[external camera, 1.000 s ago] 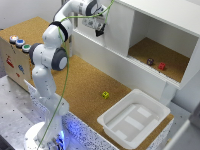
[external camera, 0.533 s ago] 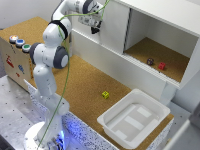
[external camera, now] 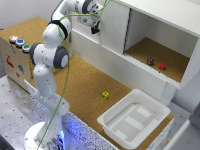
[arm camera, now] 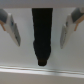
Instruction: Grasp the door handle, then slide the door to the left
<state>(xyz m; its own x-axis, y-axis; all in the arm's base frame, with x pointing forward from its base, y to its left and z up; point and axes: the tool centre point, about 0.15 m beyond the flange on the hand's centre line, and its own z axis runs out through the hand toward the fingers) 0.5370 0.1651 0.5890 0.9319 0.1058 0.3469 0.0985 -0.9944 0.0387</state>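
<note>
Door (external camera: 114, 27) has shifted toward the exterior view's left since a second ago; slide stopped. Tool (arm camera: 42, 30) open around black handle (arm camera: 42, 37), fingers (arm camera: 12, 27) not visibly touching.

The door (external camera: 111, 26) is a plain white flat panel, upright, covering the part of the cabinet front on the exterior view's left. Its handle (arm camera: 41, 35) is a dark, straight bar mounted on the panel. In the wrist view it lies directly ahead of the end effector (arm camera: 41, 30), between the two spread fingers (arm camera: 12, 27).
</note>
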